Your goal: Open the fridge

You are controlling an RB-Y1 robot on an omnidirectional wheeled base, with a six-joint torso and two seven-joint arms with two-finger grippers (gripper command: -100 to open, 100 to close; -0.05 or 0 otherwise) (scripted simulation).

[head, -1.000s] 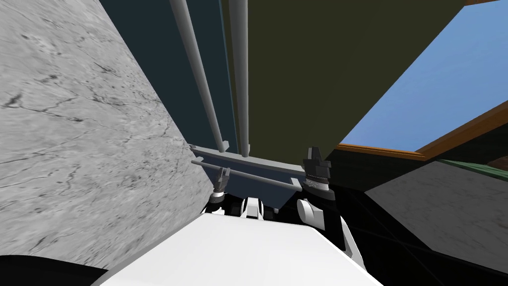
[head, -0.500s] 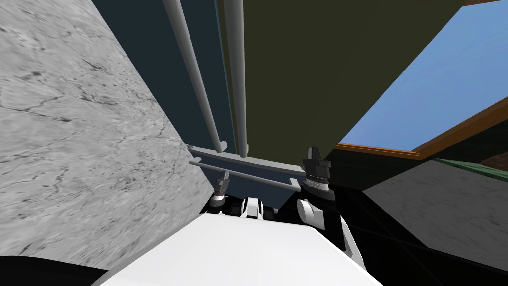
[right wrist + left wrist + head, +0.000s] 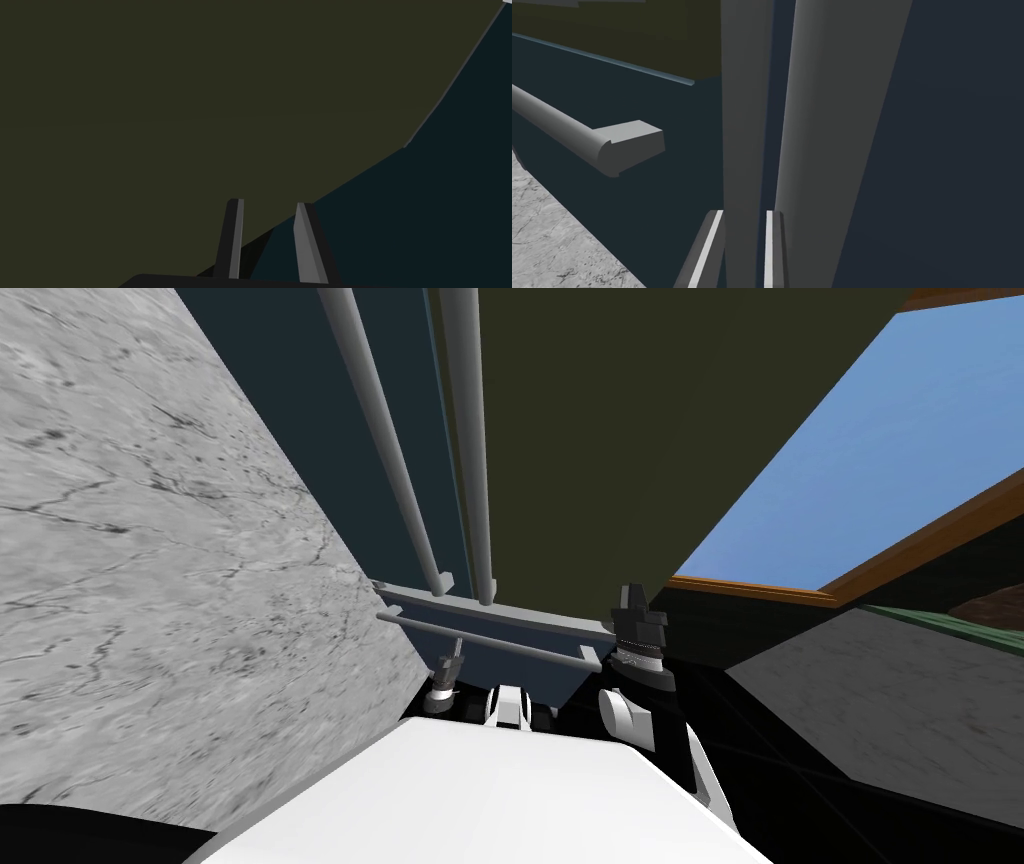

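The fridge (image 3: 300, 408) has a dark blue door front, and an olive panel (image 3: 620, 438) lies to its right. Two long grey handles (image 3: 385, 448) run down the front. Below them a thinner grey bar (image 3: 500, 646) crosses the lower front. My left gripper (image 3: 453, 650) is at this bar's left part. In the left wrist view that bar (image 3: 744, 125) runs up to the right of the fingers (image 3: 712, 235), and a flat grey strip runs between them. My right gripper (image 3: 632, 608) is raised by the olive panel; its fingers (image 3: 235, 235) stand a narrow gap apart with nothing between them.
A grey marbled wall (image 3: 150, 568) rises close on the left of the fridge. A blue surface with a brown frame (image 3: 880, 478) lies to the right, and a marbled grey slab (image 3: 880, 708) below it. A flat grey strip (image 3: 832, 110) runs beside the lower grey bar.
My left gripper's fingers have moved slightly beside the thin grey bar. The head view has shifted slightly. The right arm has not moved.
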